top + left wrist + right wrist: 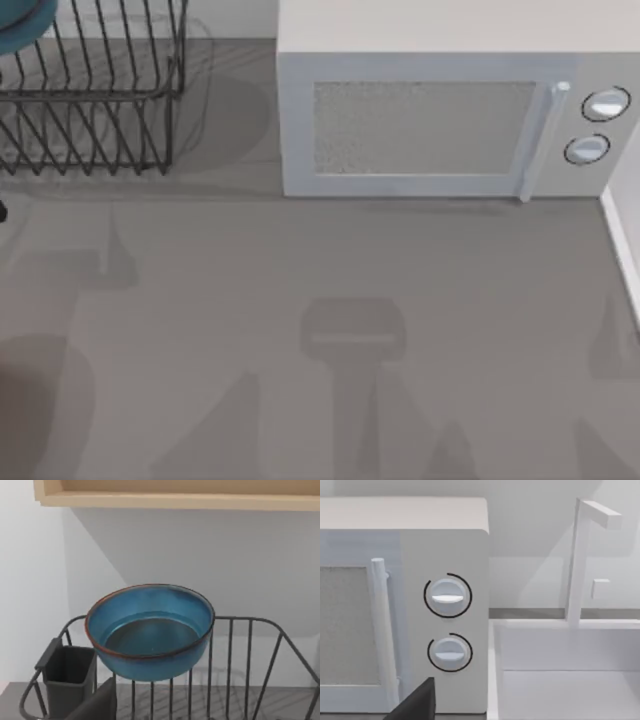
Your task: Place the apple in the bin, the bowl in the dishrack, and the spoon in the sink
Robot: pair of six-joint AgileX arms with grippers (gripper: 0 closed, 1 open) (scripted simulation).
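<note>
The grey worktop (420, 330) spans the top view, bare in its middle but for soft shadows, and at its back stands a white microwave (450, 110) with a speckled door window, a vertical handle and two round dials; from the right wrist view the same dials sit just beside a white sink (560, 645) with a tall squared tap (580, 555), so the sink lies to the microwave's right. At the worktop's far left is the dishrack (90, 100), black wire bars rising in a row, with a dark cutlery caddy (67, 680) hung on one end. The bowl (150, 630), teal-blue with a thin reddish rim, sits up in the rack tilted so its greyish inside faces the left wrist camera, and a sliver of it shows at the top view's upper left corner. A dark wedge low in the left wrist view is probably part of the left end effector, near the rack and apart from the bowl; I cannot tell whether it is released or clenched. A like wedge in the right wrist view marks the right end effector, facing the microwave; same uncertainty. By my judgement the bowl step is done; apple and spoon cannot be judged. No brand, label or writing is legible anywhere
</note>
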